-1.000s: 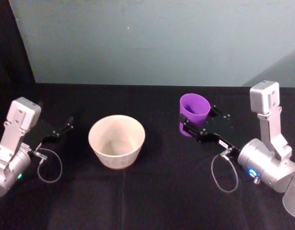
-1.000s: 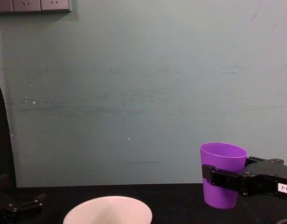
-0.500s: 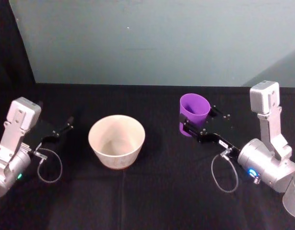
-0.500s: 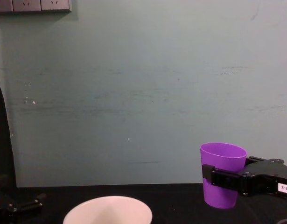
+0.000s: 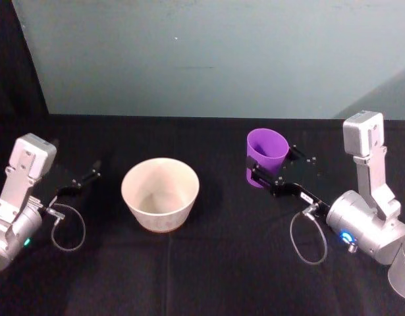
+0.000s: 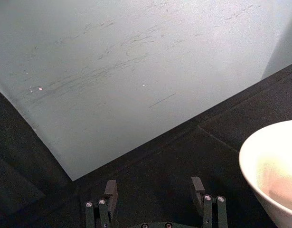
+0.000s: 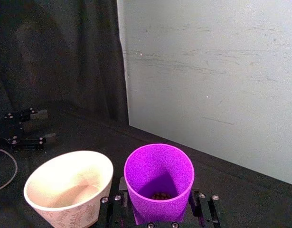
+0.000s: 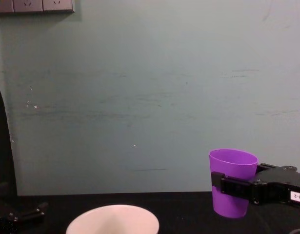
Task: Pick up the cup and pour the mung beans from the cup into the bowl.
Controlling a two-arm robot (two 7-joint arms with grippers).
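Observation:
The purple cup (image 5: 267, 153) is held upright above the black table, right of the bowl (image 5: 160, 194). My right gripper (image 5: 272, 162) is shut on the cup, one finger on each side of it. In the right wrist view, a few mung beans (image 7: 159, 195) lie at the bottom of the cup (image 7: 159, 183), and the bowl (image 7: 70, 186) sits close beside it. In the chest view the cup (image 8: 232, 168) is level, with the right gripper's finger across its middle. My left gripper (image 5: 83, 179) rests open at the bowl's left, nothing between its fingers (image 6: 198, 186).
A grey-green wall (image 5: 209, 59) rises behind the table. A dark curtain (image 7: 55, 57) hangs at the far left. Loose cable loops (image 5: 69, 227) hang beside both wrists. Black table surface lies between bowl and cup.

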